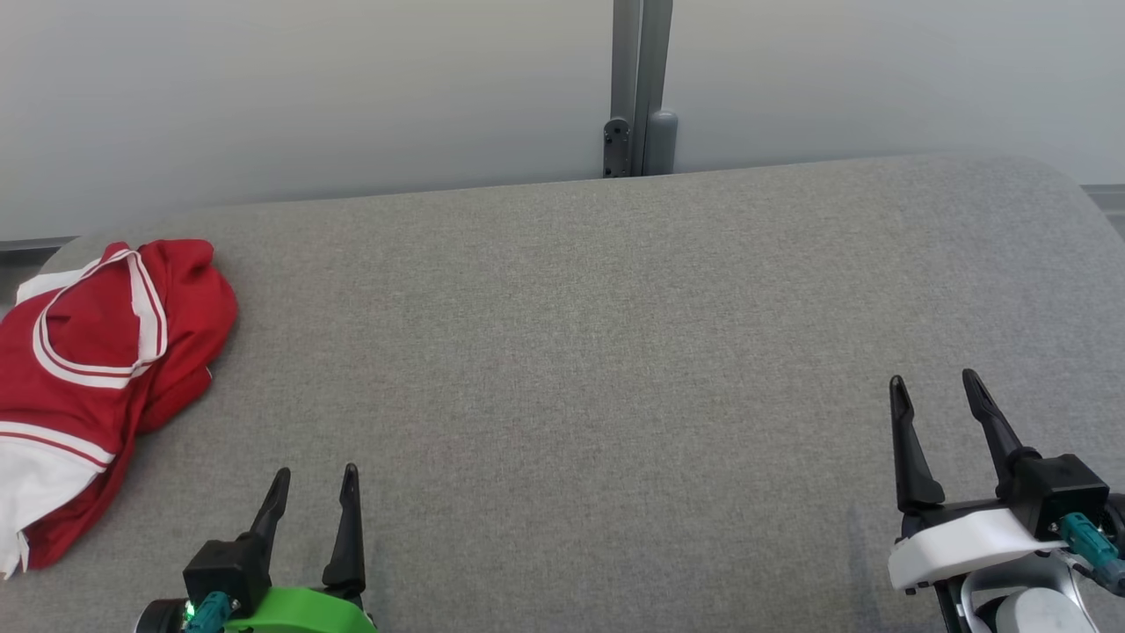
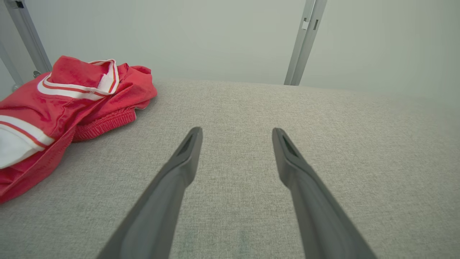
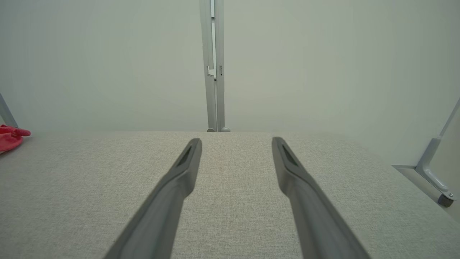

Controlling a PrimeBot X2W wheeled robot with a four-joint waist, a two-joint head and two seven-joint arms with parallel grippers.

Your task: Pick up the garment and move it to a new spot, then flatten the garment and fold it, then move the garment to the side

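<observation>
The grey bench (image 1: 615,352) carries the red-and-white garment (image 1: 97,369), crumpled at nine o'clock by the edge, not yet picked up. The left end effector (image 1: 315,475) at seven o'clock and the right end effector (image 1: 933,380) at four o'clock gape wide and empty, probably ready to reach

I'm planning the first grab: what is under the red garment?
The red garment lies crumpled on the grey table, at its left end. Grey cloth surface shows to the right of it. Anything beneath its folds is covered and can't be seen.
</observation>
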